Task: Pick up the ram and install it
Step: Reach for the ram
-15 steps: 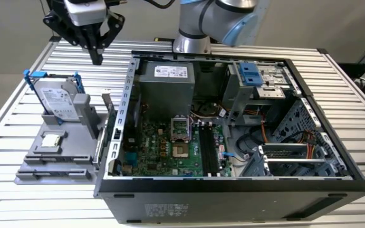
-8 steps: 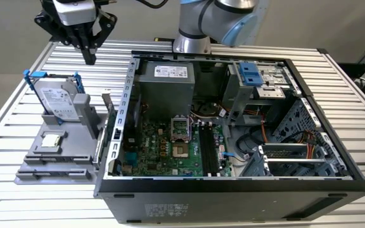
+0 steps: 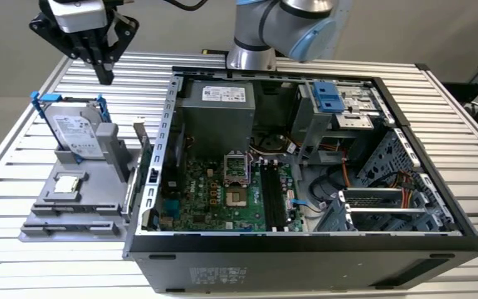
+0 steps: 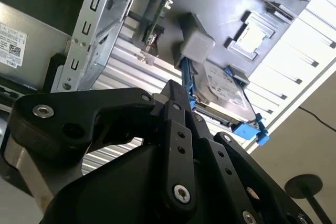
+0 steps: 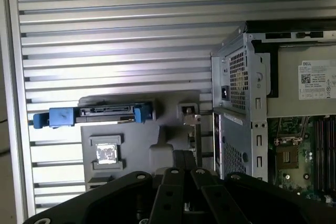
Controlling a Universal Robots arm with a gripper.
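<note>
Black fingers (image 4: 177, 116) lie pressed together with nothing between them, so I judge the pickup not yet made. The task looks to be at its very beginning. The gripper (image 3: 104, 76) hangs in the air outside the computer case (image 3: 171, 124), off the wall on the exterior view's left, touching nothing.

The ram sits in the low slots at the front of a grey holder (image 3: 98, 218) just beside that same wall. In the first wrist view an expansion card shows edge-on between the holder's grey face and the case's perforated side, clear of the fingertips.

Farther from the case on the same holder, the hard drive (image 3: 77, 131) with blue rails stands upright. The square processor chip (image 3: 67, 184) lies flat in its recess. Both sit untouched.

Inside the case, the black memory slots (image 3: 274, 193) on the green motherboard appear to have no stick seated in them, though the view is too coarse to be sure. Grasping, carrying and seating the ram are all left to do.
</note>
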